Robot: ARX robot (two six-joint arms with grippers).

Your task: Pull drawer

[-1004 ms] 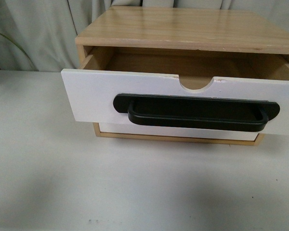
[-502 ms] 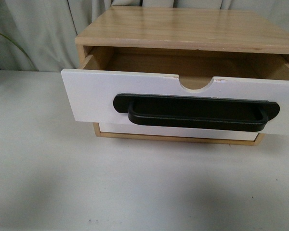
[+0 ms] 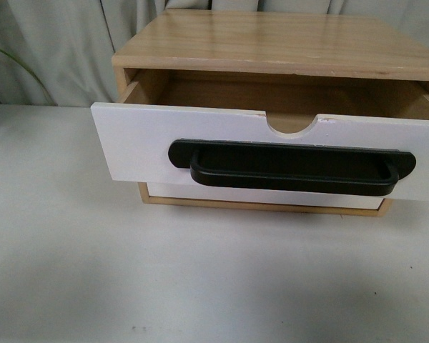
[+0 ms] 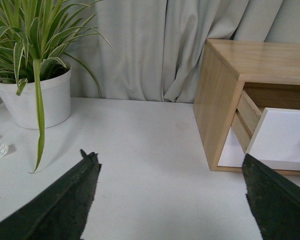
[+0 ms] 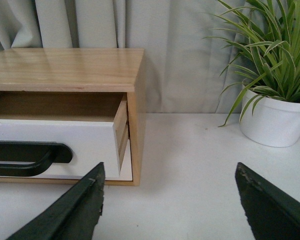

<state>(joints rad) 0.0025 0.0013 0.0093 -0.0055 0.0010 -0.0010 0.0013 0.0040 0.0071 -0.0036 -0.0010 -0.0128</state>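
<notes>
1. Front view gives you the drawer (image 3: 150, 143) pulled partway out of the cabinet (image 3: 272, 43), its white front facing the robot and standing forward of the lower front (image 3: 257, 196), which has no handle.
2. You see the handle (image 3: 293, 168) lying level; its long axis runs side to side across the drawer front, below the half-round notch (image 3: 294, 123).
3. The drawer slides along the line toward and away from the robot; its wood sides reach back under the cabinet top.
4. You have the cabinet standing on the table (image 3: 200, 279), close to the curtain (image 3: 57, 50).
5. Your left gripper (image 4: 170, 195) is spread wide and holds nothing; it hangs over bare table, apart from the cabinet's side, with a plant (image 4: 35, 95) nearby.
6. Your right gripper (image 5: 170, 200) is likewise spread and empty, clear of the drawer, with another plant (image 5: 275, 115) on its far side.
</notes>
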